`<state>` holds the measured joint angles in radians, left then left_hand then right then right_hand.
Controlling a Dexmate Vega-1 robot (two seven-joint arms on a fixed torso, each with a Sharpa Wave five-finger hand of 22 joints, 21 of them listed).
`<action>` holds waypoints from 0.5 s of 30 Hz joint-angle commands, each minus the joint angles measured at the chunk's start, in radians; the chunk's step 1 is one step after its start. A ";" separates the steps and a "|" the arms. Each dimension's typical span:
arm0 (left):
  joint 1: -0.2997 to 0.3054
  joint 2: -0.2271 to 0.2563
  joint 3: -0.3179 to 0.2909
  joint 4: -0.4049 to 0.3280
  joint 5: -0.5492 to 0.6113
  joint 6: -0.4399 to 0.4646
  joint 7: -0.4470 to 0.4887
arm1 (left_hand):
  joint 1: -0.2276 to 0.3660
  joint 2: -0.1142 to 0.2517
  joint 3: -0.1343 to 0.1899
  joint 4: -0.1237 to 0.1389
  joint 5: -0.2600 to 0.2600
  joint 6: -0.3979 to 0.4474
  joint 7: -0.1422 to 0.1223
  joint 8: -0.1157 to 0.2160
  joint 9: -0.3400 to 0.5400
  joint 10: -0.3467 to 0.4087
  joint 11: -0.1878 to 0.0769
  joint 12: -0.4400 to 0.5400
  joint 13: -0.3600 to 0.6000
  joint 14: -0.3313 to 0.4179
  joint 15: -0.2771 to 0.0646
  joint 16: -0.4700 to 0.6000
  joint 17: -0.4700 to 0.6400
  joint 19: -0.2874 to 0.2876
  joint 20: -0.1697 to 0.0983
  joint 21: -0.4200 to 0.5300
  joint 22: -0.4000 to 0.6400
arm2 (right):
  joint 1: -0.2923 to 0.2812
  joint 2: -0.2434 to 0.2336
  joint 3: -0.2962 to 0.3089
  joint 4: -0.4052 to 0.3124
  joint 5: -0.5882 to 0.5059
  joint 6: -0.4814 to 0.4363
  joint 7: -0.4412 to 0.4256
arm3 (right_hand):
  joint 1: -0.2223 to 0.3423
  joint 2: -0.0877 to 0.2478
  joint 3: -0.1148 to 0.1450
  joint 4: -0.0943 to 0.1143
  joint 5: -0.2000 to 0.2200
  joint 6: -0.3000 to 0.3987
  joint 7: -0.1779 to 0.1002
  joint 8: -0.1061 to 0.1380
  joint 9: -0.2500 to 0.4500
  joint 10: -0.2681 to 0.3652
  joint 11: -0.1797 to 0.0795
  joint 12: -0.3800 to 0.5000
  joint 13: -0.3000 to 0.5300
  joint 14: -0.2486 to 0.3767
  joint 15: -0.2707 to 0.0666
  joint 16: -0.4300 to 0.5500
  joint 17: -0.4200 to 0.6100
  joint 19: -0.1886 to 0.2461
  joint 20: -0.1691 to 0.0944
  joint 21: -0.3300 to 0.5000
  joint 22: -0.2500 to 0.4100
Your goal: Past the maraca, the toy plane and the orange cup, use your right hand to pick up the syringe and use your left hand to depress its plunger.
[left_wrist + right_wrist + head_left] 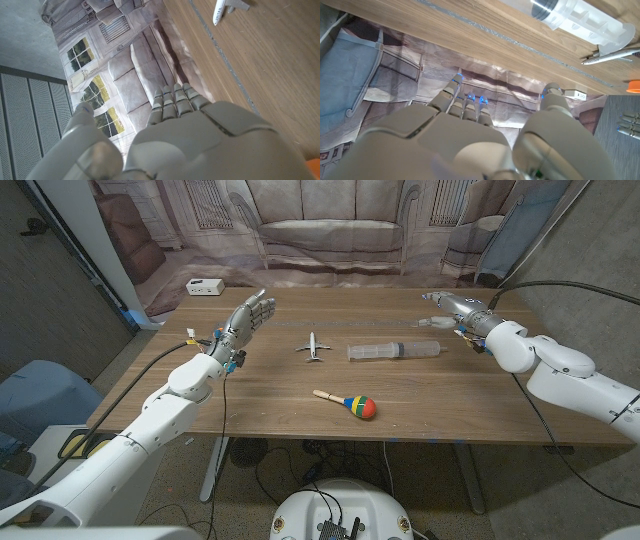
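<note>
The clear syringe (395, 351) lies on its side at mid table, plunger end toward my left; its barrel (580, 17) also shows in the right wrist view. My right hand (455, 310) hovers behind the tip end, fingers spread, holding nothing. Just left of the syringe's plunger end lies the small white toy plane (314, 347) (227, 9). The maraca (347, 404), wooden-handled with a coloured head, lies nearer the front edge. My left hand (245, 320) is raised at back left, fingers apart and empty. An orange sliver, maybe the cup (634, 86), shows near my left hand.
A white box (204, 286) sits at the table's back left corner. A printed backdrop of a sofa (320, 230) hangs behind the table. Bare wood (480, 405) spans the front right.
</note>
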<state>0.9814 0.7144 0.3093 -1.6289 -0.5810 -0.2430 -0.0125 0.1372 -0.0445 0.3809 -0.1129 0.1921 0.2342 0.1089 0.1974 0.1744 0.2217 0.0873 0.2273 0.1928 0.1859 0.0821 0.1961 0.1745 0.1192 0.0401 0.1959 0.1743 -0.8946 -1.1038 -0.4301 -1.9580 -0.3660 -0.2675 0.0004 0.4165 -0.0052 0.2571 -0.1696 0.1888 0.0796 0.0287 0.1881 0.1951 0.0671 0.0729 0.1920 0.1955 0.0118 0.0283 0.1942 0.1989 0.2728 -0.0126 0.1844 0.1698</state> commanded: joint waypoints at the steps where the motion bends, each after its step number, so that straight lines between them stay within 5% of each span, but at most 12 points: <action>1: -0.003 -0.001 0.003 -0.005 0.002 0.001 0.000 | 0.010 0.006 0.000 -0.007 -0.002 0.009 -0.001 -0.004 0.006 0.008 0.004 0.000 0.005 0.011 -0.002 -0.003 0.005 0.013 -0.001 0.003 0.004 | 0.056 -0.012 -0.046 0.012 -0.052 0.013 0.090 | 0.016 0.000 0.009 0.002 0.007 -0.008 0.005 -0.005 0.002 -0.014 0.005 -0.003 0.002 -0.013 0.007 -0.003 0.000 -0.008 -0.004 -0.001 0.002; 15: 0.008 0.004 -0.001 -0.022 0.000 0.011 0.011 | 0.011 0.007 -0.001 -0.007 -0.002 0.011 -0.001 -0.005 0.006 0.009 0.002 -0.002 0.005 0.013 -0.001 -0.003 0.005 0.014 -0.001 0.003 0.004 | 0.125 0.007 -0.096 0.062 -0.117 0.064 0.174 | 0.070 0.005 0.030 -0.008 0.016 -0.030 0.021 -0.001 0.001 -0.032 -0.001 -0.004 0.002 -0.007 0.011 0.003 0.000 0.015 -0.010 0.009 0.001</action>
<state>0.9813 0.7148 0.3108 -1.6382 -0.5809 -0.2363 -0.0095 0.1425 -0.0393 0.3766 -0.1172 0.1922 0.2341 0.1089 0.1973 0.1743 0.2236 0.0893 0.2273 0.1928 0.1877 0.0803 0.1961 0.1745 0.1234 0.0359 0.1959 0.1743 -0.8194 -1.1095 -0.4875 -1.9285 -0.4128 -0.2486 0.0837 0.4664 -0.0025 0.2754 -0.1739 0.1966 0.0549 0.0465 0.1881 0.1952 0.0455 0.0729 0.1921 0.1956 0.0066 0.0337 0.1943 0.1951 0.2752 -0.0217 0.1862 0.1691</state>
